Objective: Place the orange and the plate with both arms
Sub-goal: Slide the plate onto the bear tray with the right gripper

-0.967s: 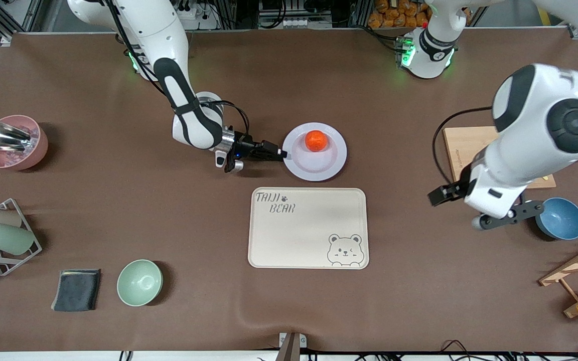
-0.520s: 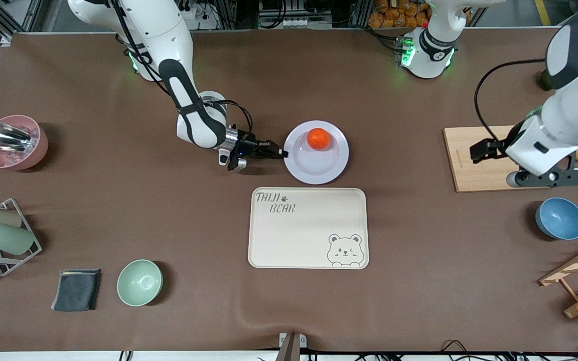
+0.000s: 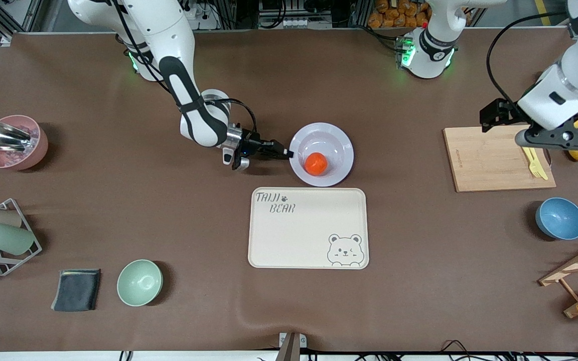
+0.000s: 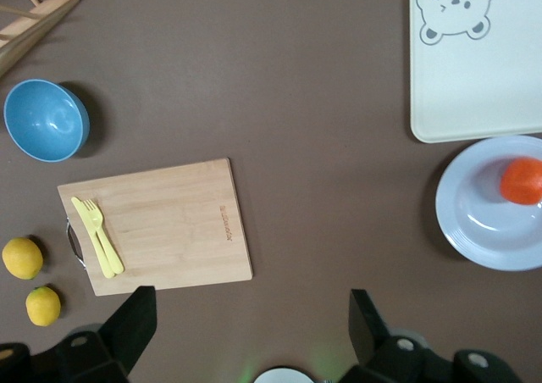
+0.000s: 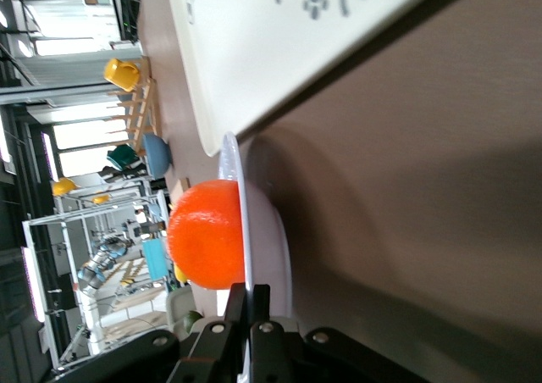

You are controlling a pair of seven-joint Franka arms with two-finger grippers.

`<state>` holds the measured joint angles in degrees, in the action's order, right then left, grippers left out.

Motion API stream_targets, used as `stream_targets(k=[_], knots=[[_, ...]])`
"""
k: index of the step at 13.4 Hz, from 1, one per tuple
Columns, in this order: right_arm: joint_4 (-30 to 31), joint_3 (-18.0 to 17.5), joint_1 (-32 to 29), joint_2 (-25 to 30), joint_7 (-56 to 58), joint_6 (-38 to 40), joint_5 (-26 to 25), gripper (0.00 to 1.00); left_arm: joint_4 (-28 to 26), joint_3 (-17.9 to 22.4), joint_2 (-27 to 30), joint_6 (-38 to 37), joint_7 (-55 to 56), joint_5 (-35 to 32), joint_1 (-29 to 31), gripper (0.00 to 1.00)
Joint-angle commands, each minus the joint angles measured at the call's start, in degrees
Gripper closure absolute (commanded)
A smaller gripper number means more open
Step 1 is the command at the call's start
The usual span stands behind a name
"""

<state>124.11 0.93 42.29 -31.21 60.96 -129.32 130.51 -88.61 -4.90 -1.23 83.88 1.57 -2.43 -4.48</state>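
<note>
Tray (image 3: 308, 228) is reading "TAIJI BEAR" with a bear face printed in one corner. Glossy red-orange orange (image 3: 315, 163) is sitting in the well of the pale round plate (image 3: 340, 141), just past the right gripper (image 3: 287, 152), which is clamped on the plate rim. Since earlier, the orange has been rolling toward the tray side and the plate shifting slightly. Left gripper (image 4: 250, 336), fingers apart, is now hovering over the cutting board (image 3: 489, 160), holding nothing.

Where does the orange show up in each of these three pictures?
Front view: the orange sits in the plate, mid-table.
Left wrist view: orange at the picture's edge, in the plate.
Right wrist view: orange large, against the plate's rim.
Shared landmark: the cream bear tray beside the plate.
</note>
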Motion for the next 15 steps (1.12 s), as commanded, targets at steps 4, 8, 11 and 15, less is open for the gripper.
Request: stream_targets(k=[4,8,11,15], knots=[[-0.44,-1.28,0.95,4.58,0.04,-0.76,9.22,1.0,-0.95,1.12,2.37,-1.0,-1.92,2.07,-1.14,0.0],[-4.56,-1.1,-0.01,3.88,-0.05,-1.03,11.95,1.0,-0.86,0.86,2.55,-1.0,-2.01,2.07,-0.7,0.0],[-8.96,-0.93,-3.26,0.11,-0.22,-1.11,11.96,1.0,-0.86,0.94,2.55,-1.0,-2.09,2.07,-0.53,0.0],[-13.17,-0.66,-6.95,-4.9,1.18,-1.38,11.26,1.0,-0.25,0.94,2.55,-1.0,-2.18,2.16,-0.53,0.0]])
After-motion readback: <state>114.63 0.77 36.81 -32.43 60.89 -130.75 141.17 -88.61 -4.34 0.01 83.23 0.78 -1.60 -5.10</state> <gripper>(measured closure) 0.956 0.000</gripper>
